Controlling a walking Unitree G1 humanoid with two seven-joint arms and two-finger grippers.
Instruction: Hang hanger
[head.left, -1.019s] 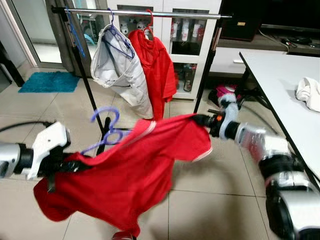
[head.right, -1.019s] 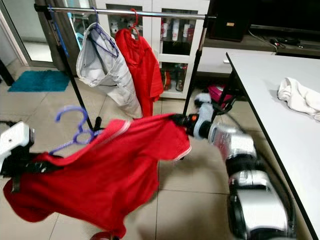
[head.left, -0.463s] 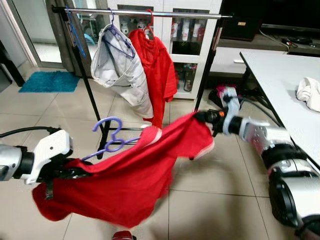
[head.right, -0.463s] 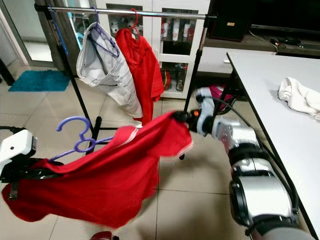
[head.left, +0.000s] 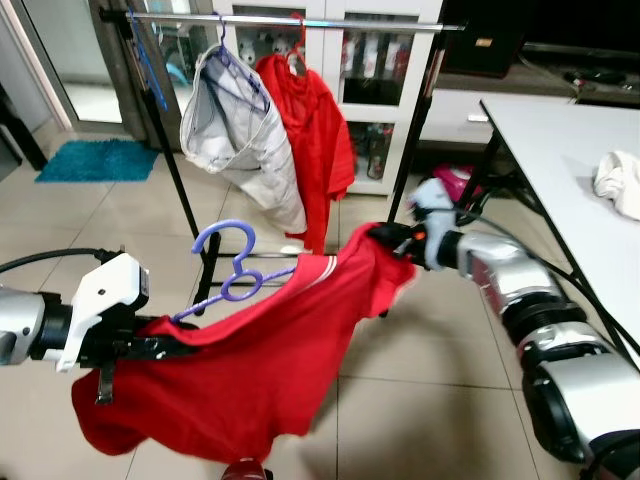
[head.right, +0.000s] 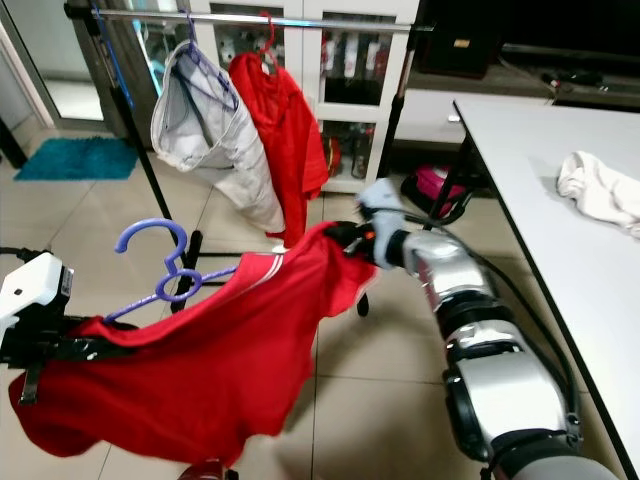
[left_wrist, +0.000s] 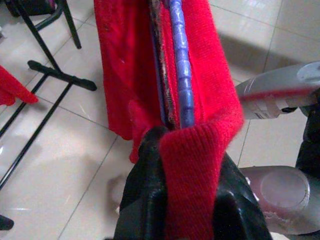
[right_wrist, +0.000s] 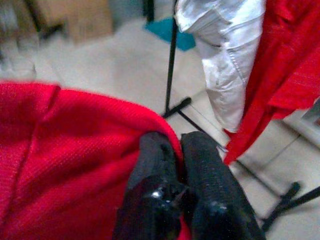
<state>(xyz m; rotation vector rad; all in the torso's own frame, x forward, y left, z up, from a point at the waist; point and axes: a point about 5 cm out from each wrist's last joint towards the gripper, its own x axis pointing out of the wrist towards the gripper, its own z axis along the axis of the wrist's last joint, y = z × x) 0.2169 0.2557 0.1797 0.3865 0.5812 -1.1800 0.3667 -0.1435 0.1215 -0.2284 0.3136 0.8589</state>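
Note:
A red shirt (head.left: 250, 350) on a purple hanger (head.left: 228, 275) is stretched between my two grippers, low over the floor. My left gripper (head.left: 160, 346) is shut on the shirt's shoulder and the hanger arm; the left wrist view shows the purple hanger (left_wrist: 180, 65) running out from between the fingers (left_wrist: 147, 165). My right gripper (head.left: 392, 238) is shut on the far shoulder of the red shirt (right_wrist: 65, 150). Behind stands the clothes rail (head.left: 300, 20), carrying a white garment (head.left: 240, 140) and another red shirt (head.left: 320, 140).
The rack's black legs (head.left: 190, 200) stand on the tiled floor. A white table (head.left: 570, 160) with a white cloth (head.left: 620, 185) runs along the right. A glass cabinet (head.left: 370, 90) is behind the rack, a teal mat (head.left: 90, 160) at far left.
My right gripper has pulled its end of the shirt inward to the left and slightly down. The hanger hook has risen a little. The shirt sags less widely.

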